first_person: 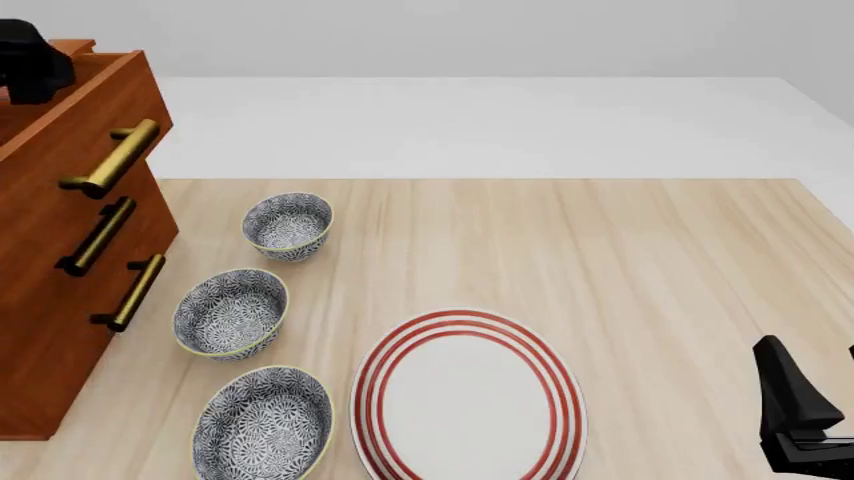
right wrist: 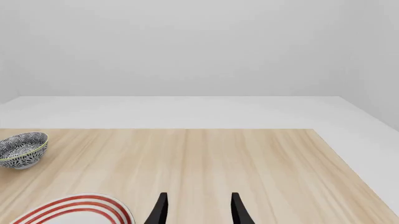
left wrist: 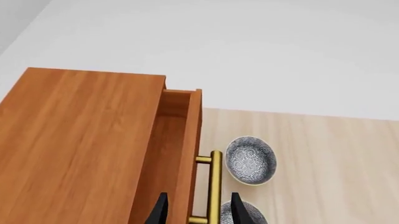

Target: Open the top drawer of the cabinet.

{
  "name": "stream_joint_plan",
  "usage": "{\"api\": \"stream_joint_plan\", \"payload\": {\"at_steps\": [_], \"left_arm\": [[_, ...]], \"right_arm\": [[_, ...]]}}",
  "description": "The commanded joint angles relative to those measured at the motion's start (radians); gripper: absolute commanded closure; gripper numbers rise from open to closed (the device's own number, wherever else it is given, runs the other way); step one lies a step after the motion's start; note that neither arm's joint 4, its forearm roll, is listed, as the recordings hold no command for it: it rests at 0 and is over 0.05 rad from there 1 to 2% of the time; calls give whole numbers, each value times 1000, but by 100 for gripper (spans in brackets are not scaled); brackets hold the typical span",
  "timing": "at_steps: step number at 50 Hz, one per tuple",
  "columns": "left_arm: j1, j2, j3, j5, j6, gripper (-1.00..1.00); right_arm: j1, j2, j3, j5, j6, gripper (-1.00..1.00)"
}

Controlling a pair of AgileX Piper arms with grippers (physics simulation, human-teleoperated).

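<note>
1. Now your left hand (left wrist: 196,210) hangs above the cabinet (first_person: 60,290) at the desk's (first_person: 667,260) left edge, fingers spread on either side of the top drawer's (left wrist: 181,154) front panel and brass handle (left wrist: 214,186), pinching nothing.
2. You see the top drawer pulled partly out, its inside showing.
3. Your right hand (right wrist: 196,210) hovers spread and empty over bare desk, near the red-ringed plate (first_person: 467,400).
4. Three patterned bowls (first_person: 230,312) sit beside the cabinet.

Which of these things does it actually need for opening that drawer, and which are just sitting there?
Needed: top drawer, already pulled out; its brass handle; cabinet; left gripper.
Just lying about: three patterned bowls; red-ringed plate; right gripper, idle.
</note>
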Motion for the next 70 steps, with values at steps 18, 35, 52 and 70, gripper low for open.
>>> {"api": "stream_joint_plan", "payload": {"at_steps": [18, 35, 52, 70], "left_arm": [[6, 46, 33, -58, 24, -100], [20, 78, 34, -78, 24, -100], [27, 102, 54, -109, 32, -100], [28, 113, 70, -122, 38, -100]], "right_arm": [[0, 0, 0, 0, 0, -100], [0, 0, 0, 0, 0, -100], [0, 0, 0, 0, 0, -100], [0, 0, 0, 0, 0, -100]]}}
